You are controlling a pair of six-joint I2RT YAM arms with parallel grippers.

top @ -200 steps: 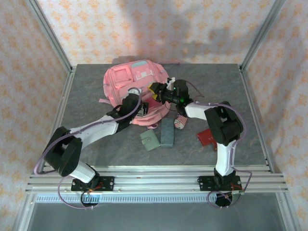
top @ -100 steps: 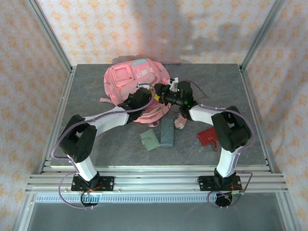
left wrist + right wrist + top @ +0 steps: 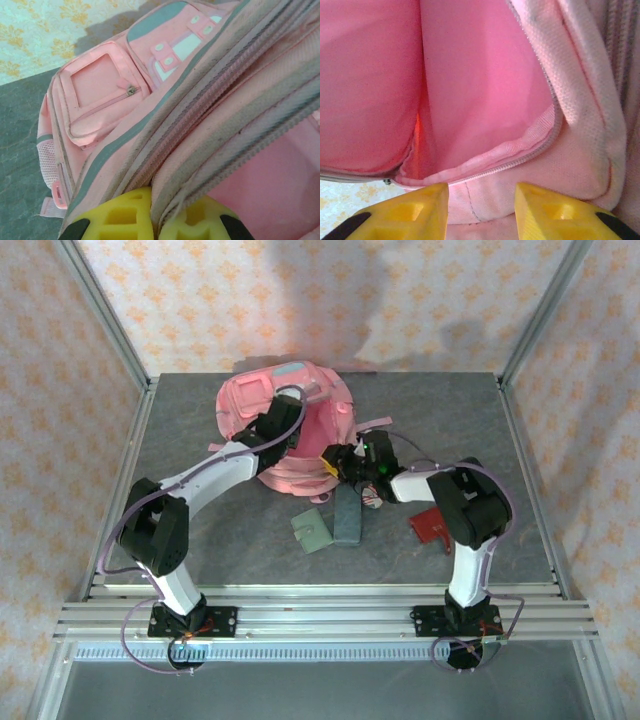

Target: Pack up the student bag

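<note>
My left gripper (image 3: 152, 212) is closed on the bag (image 3: 252, 400): in the left wrist view my two yellow fingers (image 3: 120, 217) pinch a fold of the grey-striped zip edge between them. From above, this gripper (image 3: 284, 428) sits on top of the bag, near its middle. The bag lies on the far half of the table (image 3: 180, 500), in the middle, with its front pockets (image 3: 102, 97) turned to the far left. My right gripper (image 3: 336, 458) is at the near right edge of the bag. In the right wrist view its jaws stand partly apart, and pink fabric with a zip line (image 3: 485, 165) lies in the gap and just beyond it; I cannot tell if they really hold it. Near the bag, on its near side, lie a green pouch (image 3: 311, 533), a grey case (image 3: 348, 516) just beside it, a striped thing (image 3: 373, 496) and a red thing (image 3: 432, 526).
</note>
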